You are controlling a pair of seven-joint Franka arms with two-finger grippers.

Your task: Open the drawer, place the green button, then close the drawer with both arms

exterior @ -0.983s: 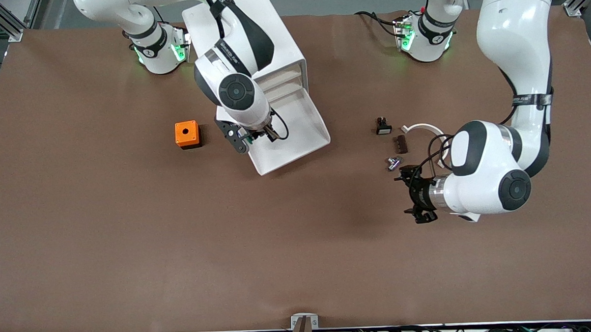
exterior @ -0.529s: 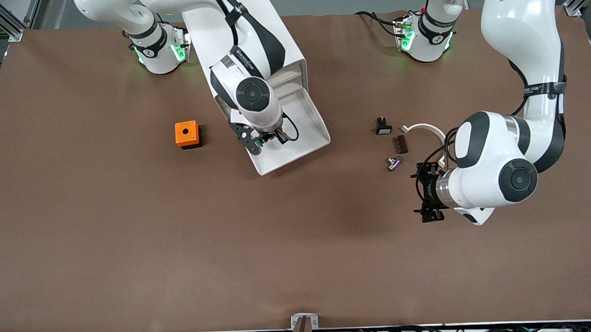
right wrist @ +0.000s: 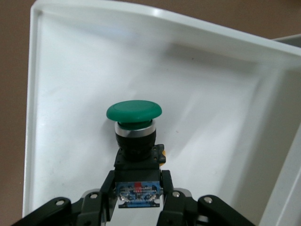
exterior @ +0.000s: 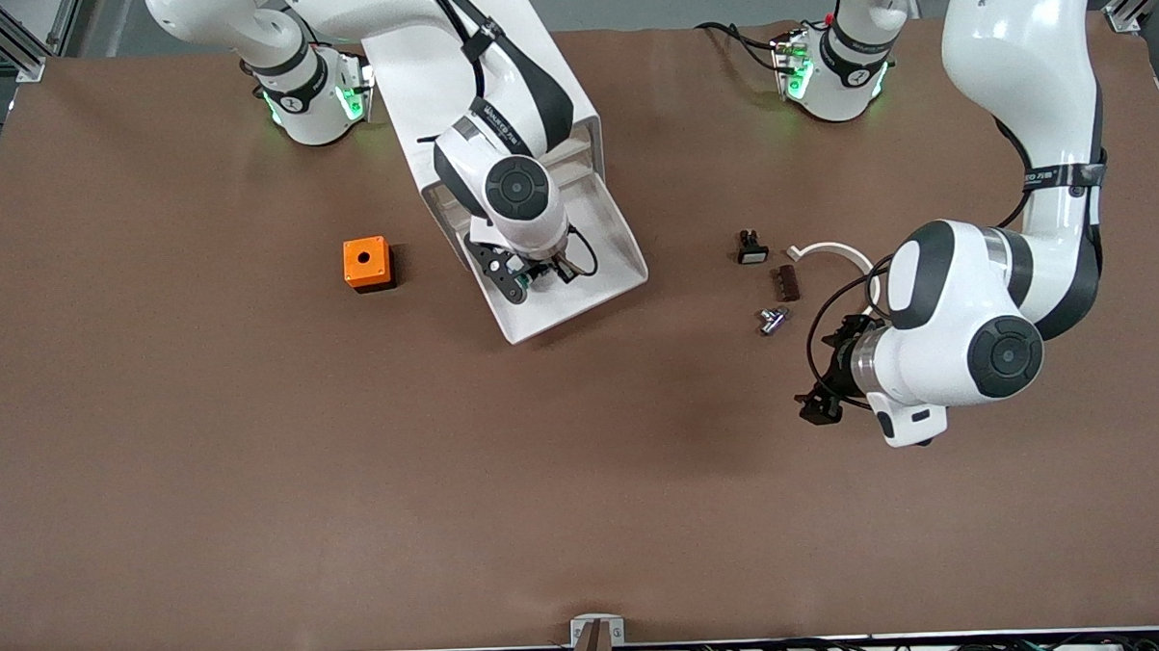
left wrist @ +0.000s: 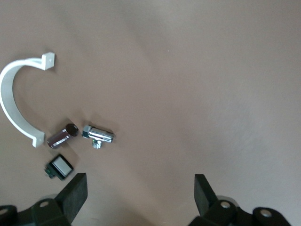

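Front view: we log the right gripper (exterior: 532, 281) over the open drawer (exterior: 609, 278); the left gripper (exterior: 819, 406) turns, fingers spread and empty, over bare table. Right wrist view: fingers (right wrist: 167, 188) clamp the button (right wrist: 135, 127), cap pointing sideways over the tray, so the drop lies straight below.

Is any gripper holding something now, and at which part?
The right gripper holds the green-capped button by its black lower body, over the open drawer. The left gripper is open, holding nothing.

White arms (exterior: 1014, 79), black bands.
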